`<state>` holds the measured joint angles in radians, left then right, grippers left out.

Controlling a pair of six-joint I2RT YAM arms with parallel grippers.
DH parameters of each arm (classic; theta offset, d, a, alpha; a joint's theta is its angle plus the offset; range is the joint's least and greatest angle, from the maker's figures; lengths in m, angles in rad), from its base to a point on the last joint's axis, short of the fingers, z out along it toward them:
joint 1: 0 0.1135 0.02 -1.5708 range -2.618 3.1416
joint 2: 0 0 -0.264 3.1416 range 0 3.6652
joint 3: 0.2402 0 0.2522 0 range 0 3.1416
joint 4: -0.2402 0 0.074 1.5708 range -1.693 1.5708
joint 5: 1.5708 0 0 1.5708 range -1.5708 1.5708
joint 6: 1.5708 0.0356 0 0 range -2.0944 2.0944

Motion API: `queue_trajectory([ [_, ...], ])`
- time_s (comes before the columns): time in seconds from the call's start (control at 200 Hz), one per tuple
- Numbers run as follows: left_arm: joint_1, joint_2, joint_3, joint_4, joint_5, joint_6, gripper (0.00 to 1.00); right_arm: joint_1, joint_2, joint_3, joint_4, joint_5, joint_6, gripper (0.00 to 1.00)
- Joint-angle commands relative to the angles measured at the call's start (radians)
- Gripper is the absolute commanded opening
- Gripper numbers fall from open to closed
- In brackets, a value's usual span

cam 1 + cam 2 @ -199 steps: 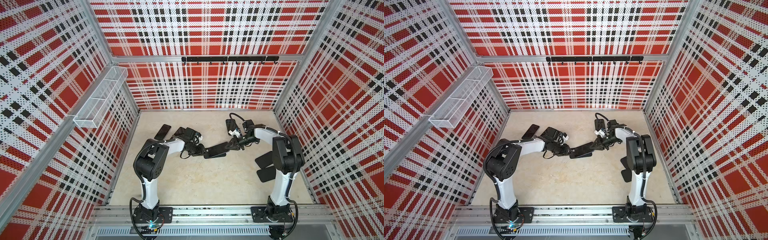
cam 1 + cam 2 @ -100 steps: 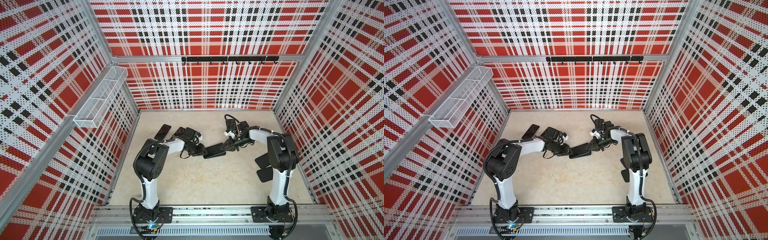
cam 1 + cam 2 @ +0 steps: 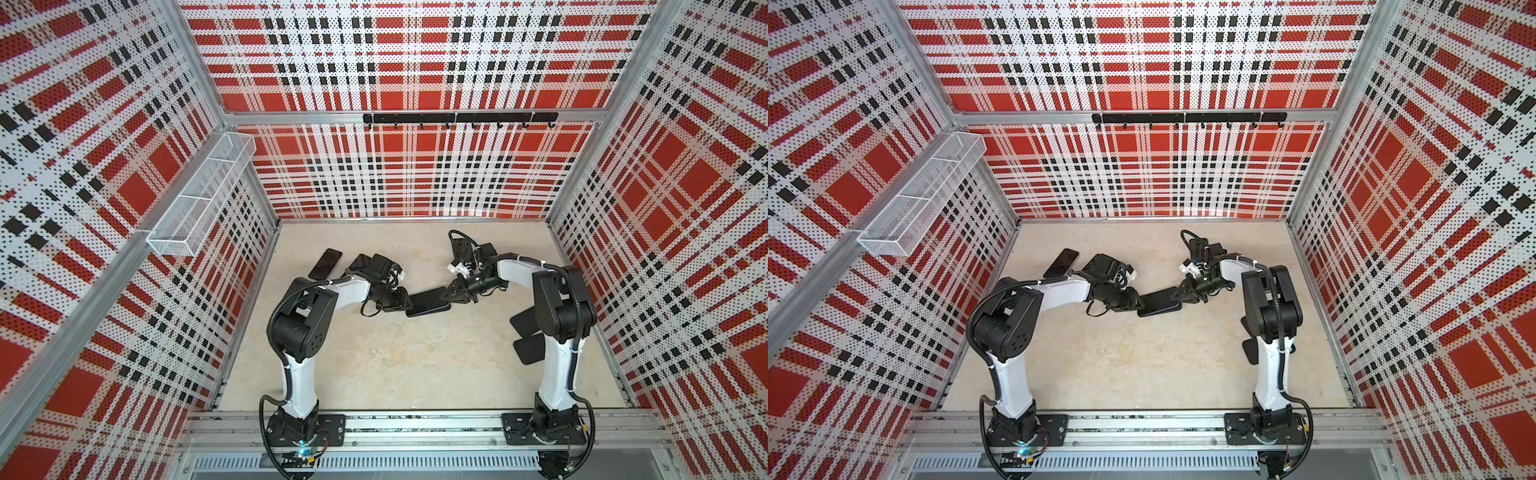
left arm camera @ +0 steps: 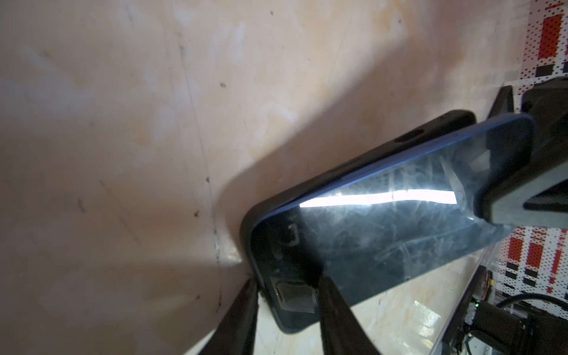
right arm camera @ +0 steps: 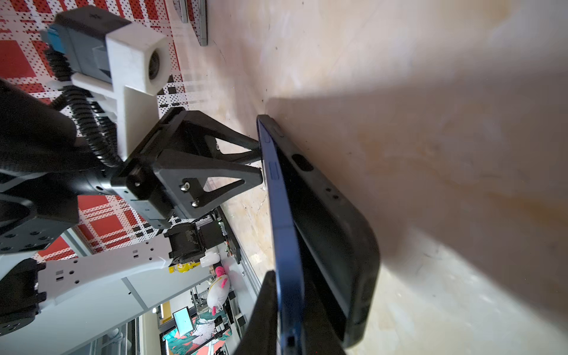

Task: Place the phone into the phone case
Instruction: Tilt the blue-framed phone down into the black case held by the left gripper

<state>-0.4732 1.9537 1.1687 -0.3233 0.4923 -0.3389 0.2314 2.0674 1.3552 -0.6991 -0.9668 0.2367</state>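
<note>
Two grippers on it! The right gripper (image 3: 452, 294) has slid left since a second ago, nipped tight on the raised end of the blue-rimmed, glass-faced phone (image 5: 284, 215). The left gripper (image 4: 285, 285) is part-open by the black rubbery phone case (image 4: 353, 166) at its opposite end, phone seated there. Both lie mid beige tabletop (image 3: 415, 365), open surface around, walls (image 3: 395, 187) well apart.

The left arm (image 3: 300, 374) and right arm (image 3: 557, 370) each have white tubular links, bulky black joints and a black bolted base plate (image 3: 332, 428). Centre left in the right wrist view, the left gripper (image 5: 260, 161) shows black triangular fingers with silver screws, beside a ribbed black cable (image 5: 89, 123).
</note>
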Motion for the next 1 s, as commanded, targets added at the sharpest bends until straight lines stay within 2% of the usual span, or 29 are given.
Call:
queue_trajectory([
  [0.0, -0.028, 0.038, 0.017, -0.058, -0.135, 0.056, 0.37, 0.034, 0.04, -0.023, 0.006, 0.166, 0.001, 0.13],
  [0.381, -0.052, 0.061, 0.033, -0.092, -0.22, 0.075, 0.31, 0.036, -0.002, 0.032, -0.042, 0.25, -0.021, 0.26],
  [0.596, -0.058, 0.071, 0.037, -0.1, -0.233, 0.079, 0.3, 0.036, -0.023, 0.118, -0.154, 0.354, -0.055, 0.41],
  [0.832, -0.062, 0.074, 0.04, -0.106, -0.245, 0.081, 0.29, 0.037, -0.03, 0.151, -0.2, 0.438, -0.063, 0.41],
  [0.997, -0.061, 0.076, 0.042, -0.106, -0.242, 0.081, 0.29, 0.038, -0.028, 0.149, -0.213, 0.476, -0.061, 0.34],
])
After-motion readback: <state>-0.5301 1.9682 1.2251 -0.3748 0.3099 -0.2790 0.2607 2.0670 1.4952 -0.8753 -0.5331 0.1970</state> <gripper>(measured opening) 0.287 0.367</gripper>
